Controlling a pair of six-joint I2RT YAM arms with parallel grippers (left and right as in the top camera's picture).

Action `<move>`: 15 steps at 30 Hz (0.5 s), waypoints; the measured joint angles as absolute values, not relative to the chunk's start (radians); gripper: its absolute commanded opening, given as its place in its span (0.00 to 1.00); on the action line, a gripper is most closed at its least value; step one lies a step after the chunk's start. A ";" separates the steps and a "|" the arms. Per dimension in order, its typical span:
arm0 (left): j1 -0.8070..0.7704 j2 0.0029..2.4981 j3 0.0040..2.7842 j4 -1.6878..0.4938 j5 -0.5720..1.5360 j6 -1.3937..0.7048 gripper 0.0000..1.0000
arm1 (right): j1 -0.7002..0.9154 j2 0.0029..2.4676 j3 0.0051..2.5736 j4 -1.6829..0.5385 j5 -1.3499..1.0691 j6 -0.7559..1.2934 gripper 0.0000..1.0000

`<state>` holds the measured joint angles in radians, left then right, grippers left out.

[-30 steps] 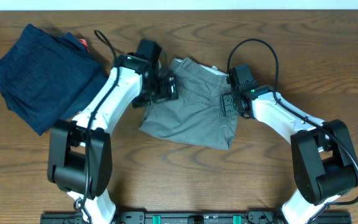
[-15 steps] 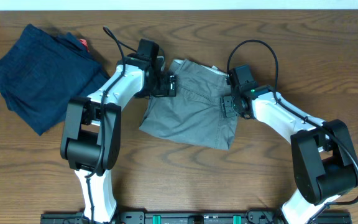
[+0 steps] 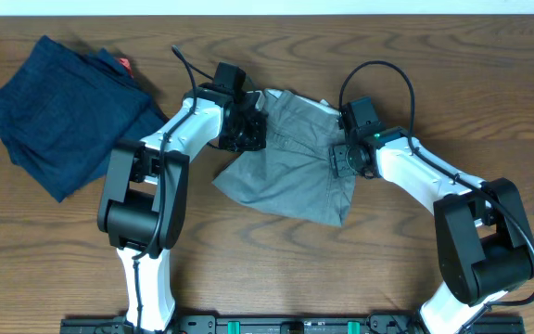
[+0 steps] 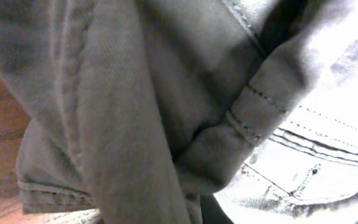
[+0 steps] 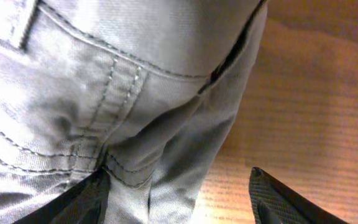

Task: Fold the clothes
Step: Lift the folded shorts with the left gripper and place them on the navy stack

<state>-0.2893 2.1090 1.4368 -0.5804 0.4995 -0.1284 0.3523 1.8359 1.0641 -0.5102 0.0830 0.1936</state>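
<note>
Shorts (image 3: 290, 162) of grey-taupe cotton lie mid-table between both arms, well apart from the folded navy garment (image 3: 58, 111) at far left. Left gripper (image 3: 247, 130) sits on the shorts' left edge. Its wrist cam shows only bunched cloth, but it's clamped on the fabric. Right gripper (image 3: 341, 158) is at the right edge with jaws spread, wood visible betw. cloth and one finger (image 5: 284, 199) — nothing held. Step in hand, we judge: picking the shorts up by the left side. We'd lift them clear of the table & carry them left, right edge free. Fabric's soft, wrinkled, w/ double-stitched seams (image 5: 114, 93) — paler inside.
</note>
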 measured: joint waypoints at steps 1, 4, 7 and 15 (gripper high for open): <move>-0.285 2.105 1.437 -0.590 0.498 -0.127 0.06 | 0.352 1.834 1.064 -0.516 0.083 0.194 0.72; -0.257 2.065 1.439 -0.641 0.466 -0.123 0.06 | 0.348 1.810 1.064 -0.546 0.077 0.194 0.72; -0.204 1.985 1.459 -0.686 0.389 -0.107 0.06 | 0.333 1.751 1.063 -0.566 0.076 0.194 0.72; 0.059 1.674 1.563 -0.618 0.165 -0.062 0.06 | 0.273 1.540 1.063 -0.616 0.078 0.194 0.71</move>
